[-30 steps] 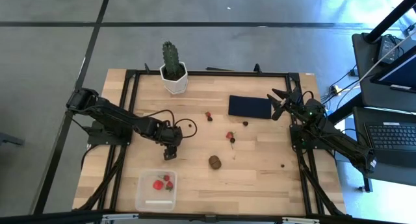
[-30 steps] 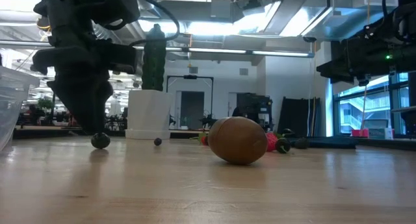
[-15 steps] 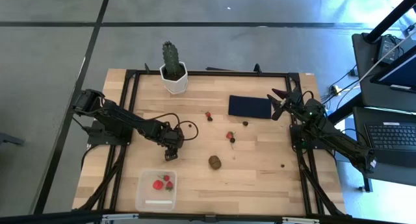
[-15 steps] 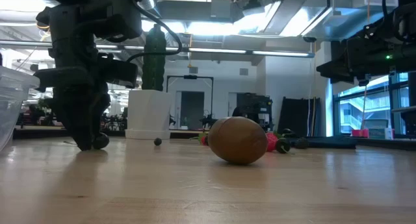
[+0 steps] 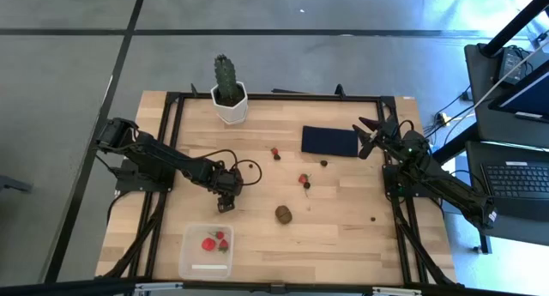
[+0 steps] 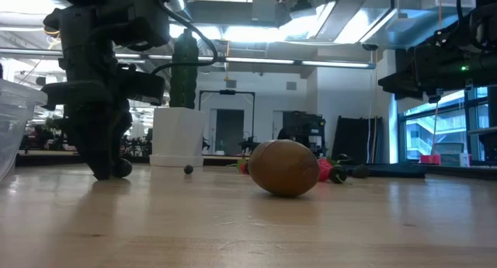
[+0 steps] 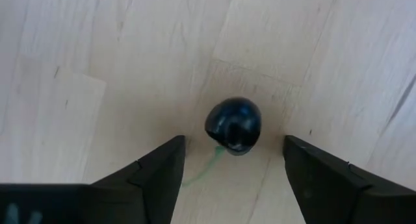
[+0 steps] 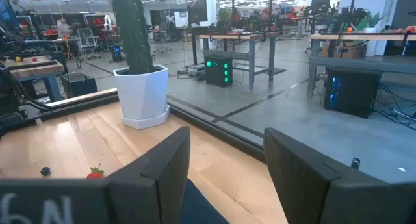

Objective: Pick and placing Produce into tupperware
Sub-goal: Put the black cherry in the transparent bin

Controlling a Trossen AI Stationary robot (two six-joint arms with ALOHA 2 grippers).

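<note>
My left gripper (image 5: 225,203) points down at the table left of centre, open, its fingertips down at the wood (image 6: 105,172). A small dark round berry (image 7: 234,125) lies on the table between the two fingers, with a gap on each side; it shows beside the fingers in the low view (image 6: 122,168). The clear tupperware (image 5: 207,250) stands near the front edge with red strawberries (image 5: 214,241) inside. The brown kiwi (image 5: 283,214) lies at mid-table. My right gripper (image 5: 364,135) is open and empty at the far right.
Loose strawberries (image 5: 304,180) (image 5: 275,153) and dark berries (image 5: 324,163) (image 5: 372,218) lie on the wood. A navy rectangle (image 5: 329,141) lies at the far right, and a cactus in a white pot (image 5: 228,94) stands at the far edge. A black frame rims the table.
My left gripper has gone down until its fingertips reach the table around the dark berry, then has kept still. The berry has stayed in place.
</note>
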